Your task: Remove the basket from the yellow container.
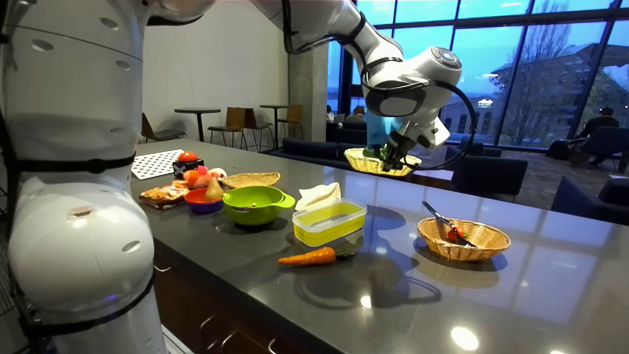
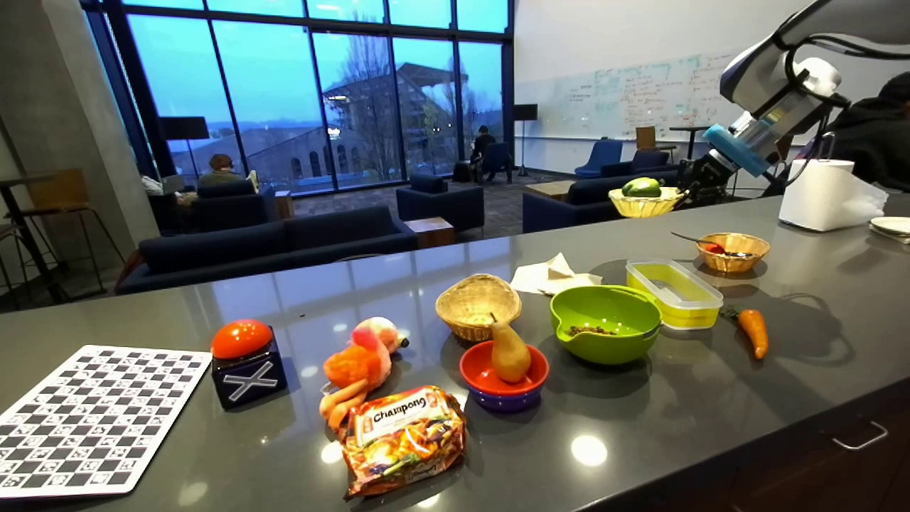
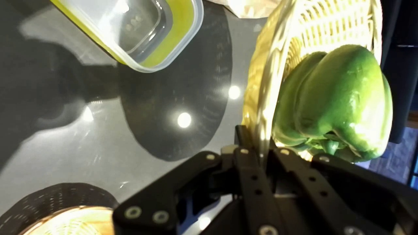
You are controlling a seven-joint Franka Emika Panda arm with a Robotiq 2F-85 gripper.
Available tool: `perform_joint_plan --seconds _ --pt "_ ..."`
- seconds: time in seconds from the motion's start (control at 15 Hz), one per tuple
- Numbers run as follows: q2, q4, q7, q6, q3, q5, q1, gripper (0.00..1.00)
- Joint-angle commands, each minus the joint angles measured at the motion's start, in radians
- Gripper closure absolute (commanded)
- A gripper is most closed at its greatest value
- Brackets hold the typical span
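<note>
One black two-finger gripper (image 3: 259,148) pinches the rim of the small, roundish, pale-yellow woven basket (image 2: 642,205), which hangs above the dark grey tabletop (image 1: 550,285) toward its window-side edge, a glossy green bell pepper (image 3: 333,98) inside. The rectangular, yellow plastic container (image 1: 328,233) sits lower, well apart, nearer the drawer-side edge. Removal looks done; setting down probably turns on the basket's loaded bulk lying beyond the gripper toward the window-side edge, its long axis uncertain.
</note>
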Motion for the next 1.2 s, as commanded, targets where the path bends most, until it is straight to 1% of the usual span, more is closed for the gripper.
perform_joint_plan --seconds 0.0,0.2,0.53,0.87,1.13 --pt "0.055 0.059 0.03 -0.003 0.022 0.052 -0.001 0.98" --pt "0.101 0.092 0.033 -0.01 0.04 0.072 0.005 0.98" --pt "0.176 0.153 0.065 -0.013 0.062 0.071 0.013 0.98" --pt "0.243 0.216 0.09 -0.01 0.075 0.077 0.01 0.98" --pt "0.298 0.254 0.093 -0.016 0.083 0.106 -0.001 0.98"
